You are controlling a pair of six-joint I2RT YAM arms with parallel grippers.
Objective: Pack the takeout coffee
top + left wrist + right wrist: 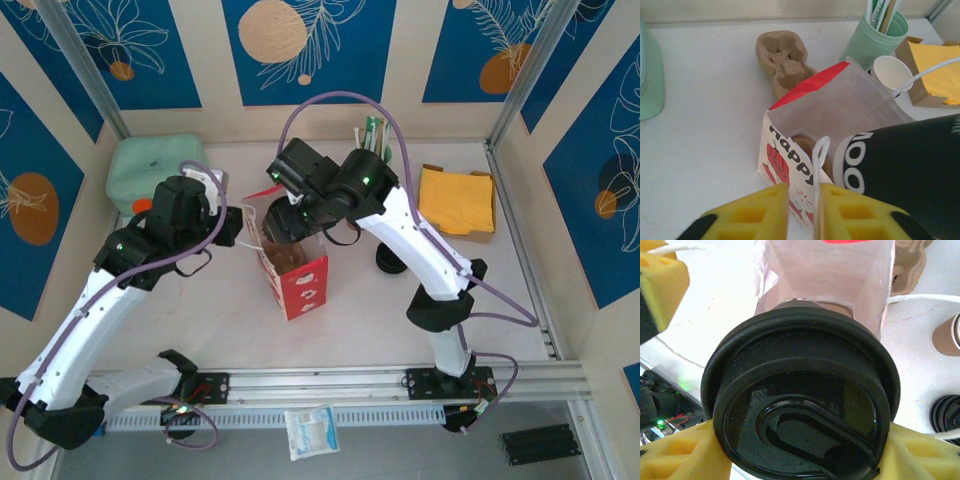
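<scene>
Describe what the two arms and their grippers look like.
The left arm and right arm both have white links, black joints and small green lights. A purple cable loops along each. The left fingers and right fingers are chunky yellow blocks.

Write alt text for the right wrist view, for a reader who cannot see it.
The takeout coffee, seen lid-on from above, is gripped at its sides by the yellow right pincer at the mouth of the open paper bag. A stack of black lids lies at right.
</scene>
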